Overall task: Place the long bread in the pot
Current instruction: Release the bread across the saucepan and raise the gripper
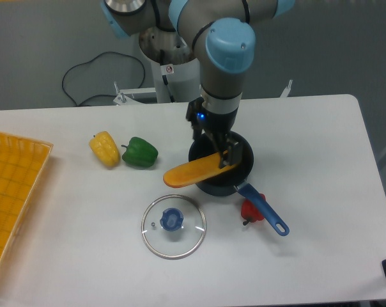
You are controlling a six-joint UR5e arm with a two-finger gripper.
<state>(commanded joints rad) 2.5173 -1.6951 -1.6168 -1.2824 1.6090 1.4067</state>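
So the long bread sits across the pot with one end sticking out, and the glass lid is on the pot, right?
Not quite. The camera view shows the glass lid lying on the table in front of the pot. The long bread does stick out.

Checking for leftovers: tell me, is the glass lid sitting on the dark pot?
No, the round glass lid with blue knob lies flat on the white table, apart from the dark blue-handled pot.

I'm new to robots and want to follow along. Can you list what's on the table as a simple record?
gripper: over the pot, whether the jaws grip cannot be told
long bread: one end in the pot, other end sticking out over the rim
pot: dark, blue handle
glass lid: flat on table
peppers: yellow pepper, green pepper, red pepper
orange basket: left edge
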